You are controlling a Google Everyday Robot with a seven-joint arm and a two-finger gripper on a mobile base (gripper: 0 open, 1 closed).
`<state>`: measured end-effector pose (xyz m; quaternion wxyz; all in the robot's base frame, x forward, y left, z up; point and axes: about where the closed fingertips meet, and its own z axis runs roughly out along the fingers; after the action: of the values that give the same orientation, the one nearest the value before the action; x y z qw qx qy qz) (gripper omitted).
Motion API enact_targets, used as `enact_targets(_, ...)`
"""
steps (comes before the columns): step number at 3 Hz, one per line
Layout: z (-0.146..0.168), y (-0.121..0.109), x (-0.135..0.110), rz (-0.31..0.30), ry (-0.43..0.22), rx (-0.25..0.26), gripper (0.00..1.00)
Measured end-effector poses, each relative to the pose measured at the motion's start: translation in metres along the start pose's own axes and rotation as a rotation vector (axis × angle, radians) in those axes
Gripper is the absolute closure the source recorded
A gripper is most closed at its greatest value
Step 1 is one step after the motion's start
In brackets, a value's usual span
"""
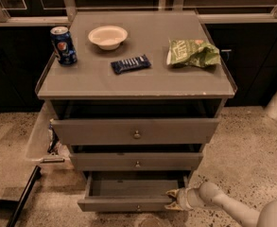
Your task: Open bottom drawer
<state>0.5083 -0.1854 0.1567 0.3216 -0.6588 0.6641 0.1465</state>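
Note:
The bottom drawer (124, 205) is the lowest and narrowest grey front of three, with a tiny knob at its centre. It is pulled out further than the two above, and its inside shows. My gripper (172, 197) sits at the drawer's right front corner, on the end of a pale arm that comes in from the lower right. It touches the top edge of the drawer front.
On the cabinet top (81, 82) stand a blue soda can (63, 45), a white bowl (108, 36), a dark snack bar (131, 64) and a green chip bag (193, 53). The top drawer (135, 130) and middle drawer (136, 161) are slightly open. A pale bin (39, 141) hangs at the left.

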Motion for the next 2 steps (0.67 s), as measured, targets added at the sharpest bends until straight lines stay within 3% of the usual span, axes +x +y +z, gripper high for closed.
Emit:
enact_targets(1, -0.0097, 0.004, 0.0072, -0.006, 0.025, 0.011, 1.0)
enact_targets(2, -0.0096, 0.004, 0.0072, -0.006, 0.025, 0.011, 0.82)
